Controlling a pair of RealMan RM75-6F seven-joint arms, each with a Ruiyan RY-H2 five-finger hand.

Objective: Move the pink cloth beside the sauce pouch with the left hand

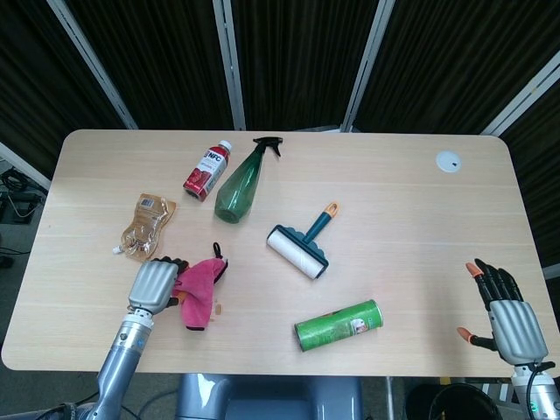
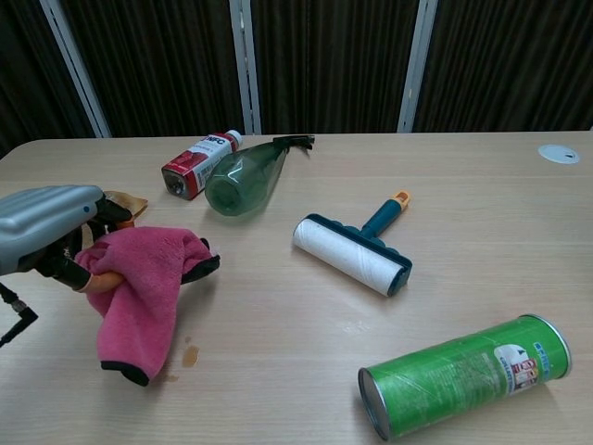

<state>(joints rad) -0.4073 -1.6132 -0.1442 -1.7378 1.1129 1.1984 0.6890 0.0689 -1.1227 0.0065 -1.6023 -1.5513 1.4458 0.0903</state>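
Observation:
My left hand (image 1: pixel 154 284) (image 2: pixel 48 232) grips the pink cloth (image 1: pixel 200 289) (image 2: pixel 144 289), which hangs from it above the table, its black-edged end drooping down. The amber sauce pouch (image 1: pixel 145 227) lies flat just behind and left of the hand; in the chest view only a corner of the sauce pouch (image 2: pixel 128 199) shows past the hand. My right hand (image 1: pixel 507 315) hovers at the table's front right corner with its fingers spread and nothing in it; the chest view does not show it.
A red juice bottle (image 1: pixel 206 170) and a green spray bottle (image 1: pixel 241 184) lie at the back. A lint roller (image 1: pixel 299 246) rests mid-table and a green can (image 1: pixel 338 325) lies on its side near the front. Small brown stains (image 2: pixel 178 358) mark the wood below the cloth.

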